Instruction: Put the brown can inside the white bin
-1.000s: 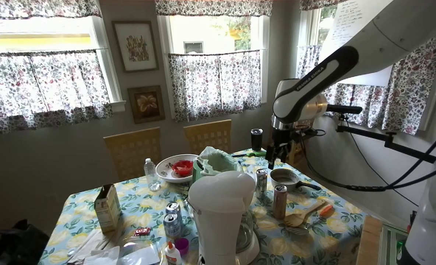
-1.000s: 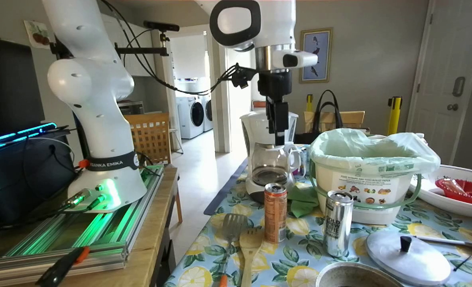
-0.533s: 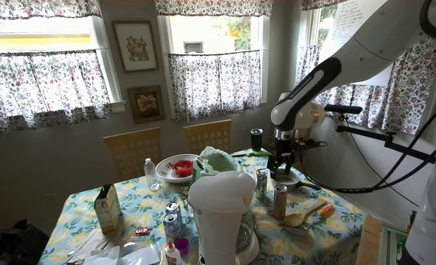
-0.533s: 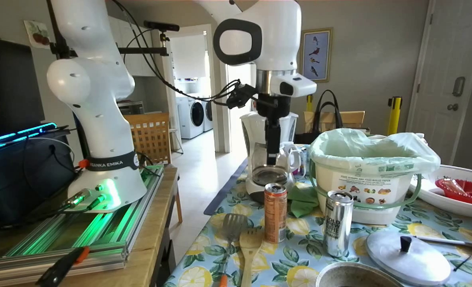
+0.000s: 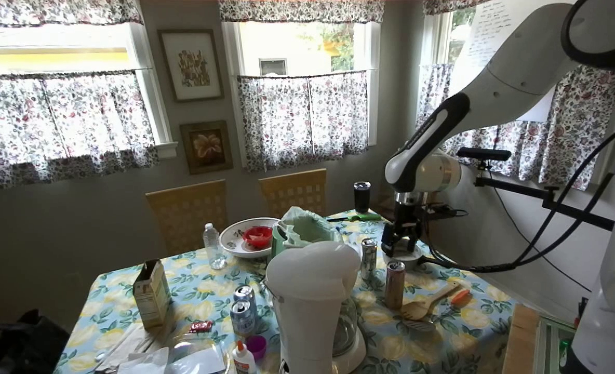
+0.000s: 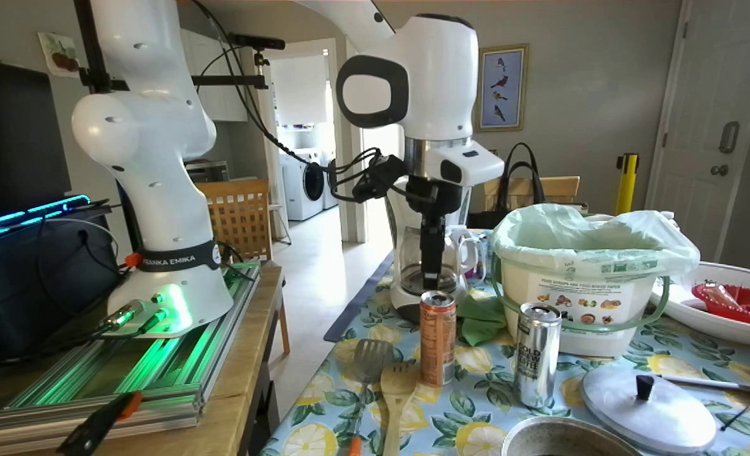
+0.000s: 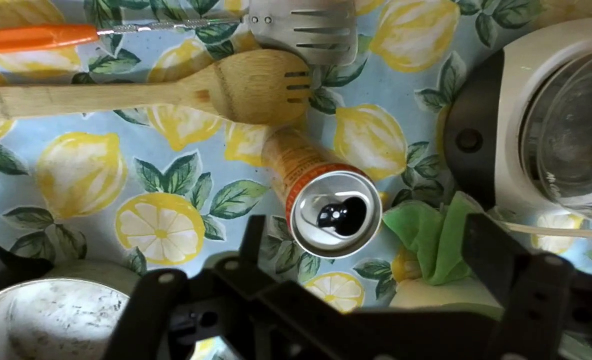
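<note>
- One step is in hand, as I judge it: the reach for the brown can [image 6: 438, 345], with grasp, lift and drop not yet done. Next I'd want a slight centring shift, a straight descent until I flank its upper body, then a gentle squeeze, since a thin wall could dent.
- Largest of my task's things is the white bin [image 6: 593, 310], right of the can and farther off in an exterior view. Its pale green liner [image 6: 603, 237] folds over the rim and leaves the mouth open; I'd have to lift clear of that before letting go.
- My gripper [image 7: 368, 240] is spread, its fingers well apart, wider than the can's top. I hold nothing and see no contact. In both exterior views my tips show just above the can.
- The can stands upright; a silver can [image 6: 538, 354] is to its right and nearer in an exterior view, and a low carry might knock it.
- Smallest, the can's opened top shows within my gap in the wrist view, closer to the left finger.
</note>
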